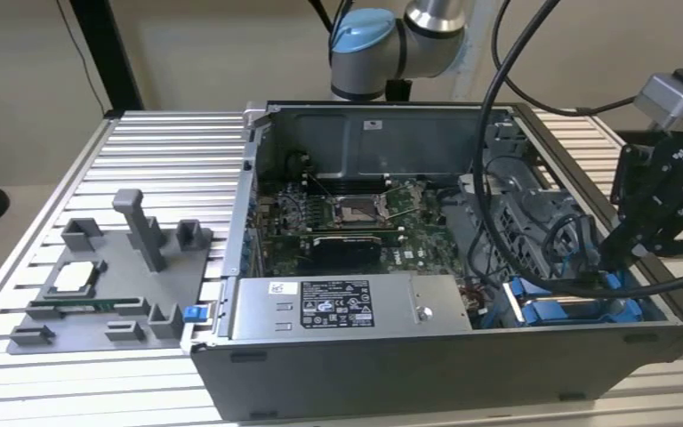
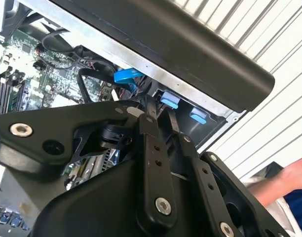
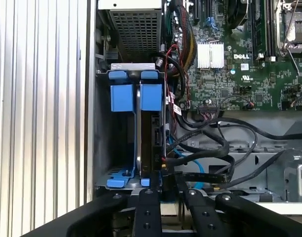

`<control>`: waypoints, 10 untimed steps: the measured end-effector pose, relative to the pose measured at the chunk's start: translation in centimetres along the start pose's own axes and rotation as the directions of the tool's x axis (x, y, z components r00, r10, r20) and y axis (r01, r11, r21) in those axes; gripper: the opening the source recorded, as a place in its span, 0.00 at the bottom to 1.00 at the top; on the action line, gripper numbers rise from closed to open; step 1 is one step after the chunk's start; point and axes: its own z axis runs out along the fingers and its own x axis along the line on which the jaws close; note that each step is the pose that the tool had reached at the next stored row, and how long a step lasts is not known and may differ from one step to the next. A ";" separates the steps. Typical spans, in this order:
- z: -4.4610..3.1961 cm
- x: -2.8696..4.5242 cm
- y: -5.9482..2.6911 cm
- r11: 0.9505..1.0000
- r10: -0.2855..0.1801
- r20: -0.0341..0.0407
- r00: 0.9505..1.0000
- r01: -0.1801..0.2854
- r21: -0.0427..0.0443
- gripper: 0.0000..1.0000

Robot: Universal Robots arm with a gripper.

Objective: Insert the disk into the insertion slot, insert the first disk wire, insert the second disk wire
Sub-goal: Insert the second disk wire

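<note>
standing on its edge, the disk (image 3: 152, 143) sits inside the insertion slot (image 3: 102, 148), clipped in blue plastic between the grey walls of the bay, with almost no room at either side. a second blue frame (image 3: 121, 97) is just beside it, toward the outer wall of the computer case (image 1: 437, 374). the gripper (image 3: 169, 180) hangs just at the open end of the disk, above the case corner at the exterior view's right; if it is spread or pinching something, i cannot tell. on the inner side the room is narrow: a blue cable (image 3: 203, 160) and several black cables (image 3: 230, 148) curl close to the disk's end and lie across the way to the motherboard (image 3: 249, 64). the power-supply box (image 1: 341, 307) lies along the near case wall in the exterior view, beside the bay. outside the case is the ribbed table (image 3: 42, 123), and a grey tray of fixtures (image 1: 104, 285) stands well apart at the exterior view's left. a person's hand (image 2: 289, 185) shows beyond the case edge in the second wrist view.
</note>
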 end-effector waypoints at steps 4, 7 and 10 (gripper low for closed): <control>-0.02 0.00 0.00 1.000 0.000 0.000 1.000 0.000 -0.002 0.00; -0.69 0.07 0.14 1.000 0.000 0.000 1.000 0.000 -0.005 0.00; -1.29 0.23 0.55 1.000 0.000 0.001 1.000 0.000 -0.005 0.00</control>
